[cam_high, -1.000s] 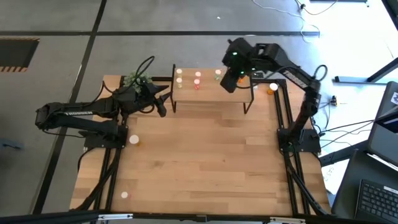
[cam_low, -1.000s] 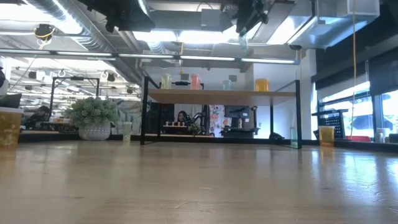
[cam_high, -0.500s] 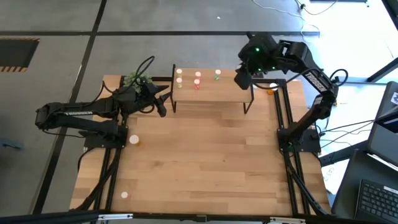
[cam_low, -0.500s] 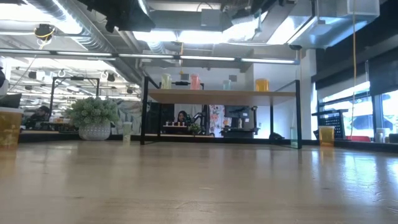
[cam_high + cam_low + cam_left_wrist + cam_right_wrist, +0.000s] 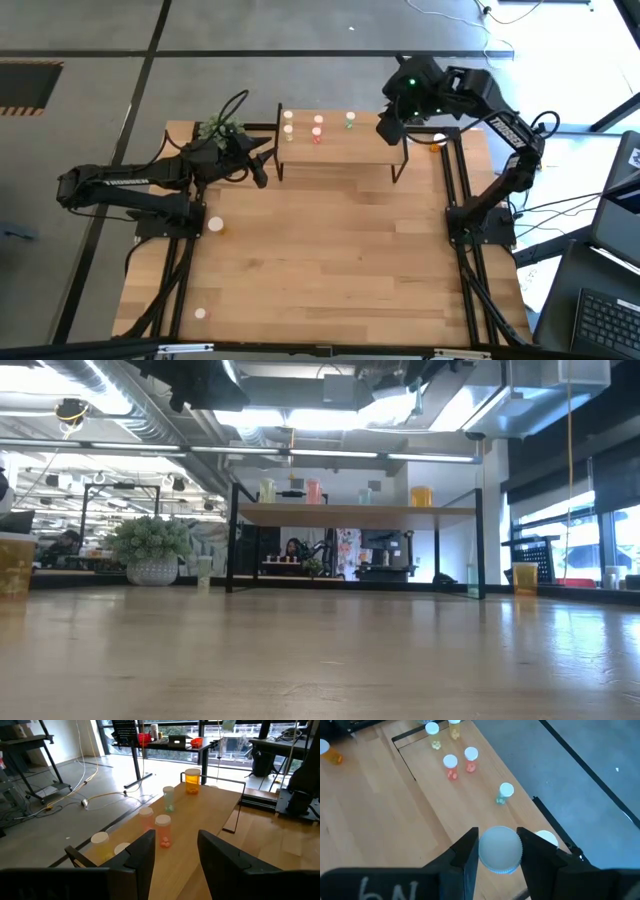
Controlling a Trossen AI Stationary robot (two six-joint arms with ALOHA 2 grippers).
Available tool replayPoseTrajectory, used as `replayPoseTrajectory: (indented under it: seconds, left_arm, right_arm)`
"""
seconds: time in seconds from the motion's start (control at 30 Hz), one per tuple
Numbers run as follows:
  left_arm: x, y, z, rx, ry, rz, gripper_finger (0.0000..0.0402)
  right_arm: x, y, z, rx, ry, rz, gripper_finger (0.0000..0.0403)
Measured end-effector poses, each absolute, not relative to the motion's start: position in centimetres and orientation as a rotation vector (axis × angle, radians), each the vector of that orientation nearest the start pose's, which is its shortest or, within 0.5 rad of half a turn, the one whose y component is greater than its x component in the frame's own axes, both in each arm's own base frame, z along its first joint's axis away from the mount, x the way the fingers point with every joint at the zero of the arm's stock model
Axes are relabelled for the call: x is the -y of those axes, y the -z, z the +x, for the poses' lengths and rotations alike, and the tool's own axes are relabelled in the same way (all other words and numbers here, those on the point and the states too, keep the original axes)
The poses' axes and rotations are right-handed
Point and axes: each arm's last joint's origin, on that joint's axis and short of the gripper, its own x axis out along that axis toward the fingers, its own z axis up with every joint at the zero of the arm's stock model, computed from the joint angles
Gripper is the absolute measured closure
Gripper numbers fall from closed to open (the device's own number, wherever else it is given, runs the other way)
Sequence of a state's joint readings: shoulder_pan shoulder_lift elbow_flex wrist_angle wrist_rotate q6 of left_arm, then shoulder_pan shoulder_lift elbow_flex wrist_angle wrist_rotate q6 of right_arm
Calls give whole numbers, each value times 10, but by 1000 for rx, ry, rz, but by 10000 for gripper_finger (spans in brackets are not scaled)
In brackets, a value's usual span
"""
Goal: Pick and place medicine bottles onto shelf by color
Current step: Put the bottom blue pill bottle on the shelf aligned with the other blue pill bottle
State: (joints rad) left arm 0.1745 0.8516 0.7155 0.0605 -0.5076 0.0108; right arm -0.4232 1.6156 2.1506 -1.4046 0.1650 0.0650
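Firmly between right gripper fingers: bottle.

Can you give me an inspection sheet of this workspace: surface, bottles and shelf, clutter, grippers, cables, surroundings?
Surface: wooden table, mostly bare in the middle.
Job's things: shelf carries yellow bottles, pink-red bottles, one green bottle and an orange bottle; several loose bottles on the table.
Clutter: potted plant at the far left corner.
Grippers: left gripper open, beside the shelf's left end; right gripper shut on a pale-capped bottle above the shelf's right end.
Cables: loose cables on the floor beyond the table.
Surroundings: laptop at right.
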Motion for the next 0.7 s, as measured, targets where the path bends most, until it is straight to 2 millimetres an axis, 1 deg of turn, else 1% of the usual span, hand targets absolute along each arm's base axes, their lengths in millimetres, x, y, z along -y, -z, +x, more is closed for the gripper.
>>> replayPoseTrajectory:
  seconds: [0.07,0.17,0.27,0.47,0.6,0.7]
  left_arm:
    - [-47,-321,184,-80,-681,23,260]
    - [-47,-321,184,-80,-681,23,260]
    - [-47,-321,184,-80,-682,23,260]
    - [-47,-321,184,-80,-681,23,260]
    - [-47,-321,184,-80,-681,23,260]
    - [-47,-321,184,-80,-681,23,260]
  right_arm:
    - [119,-458,251,-856,572,164,276]
    - [119,-436,247,-823,576,163,276]
    - [119,-418,241,-753,583,179,276]
    - [118,-380,240,-612,498,227,276]
    - [119,-352,246,-578,457,237,276]
    - [121,-341,252,-515,418,234,276]
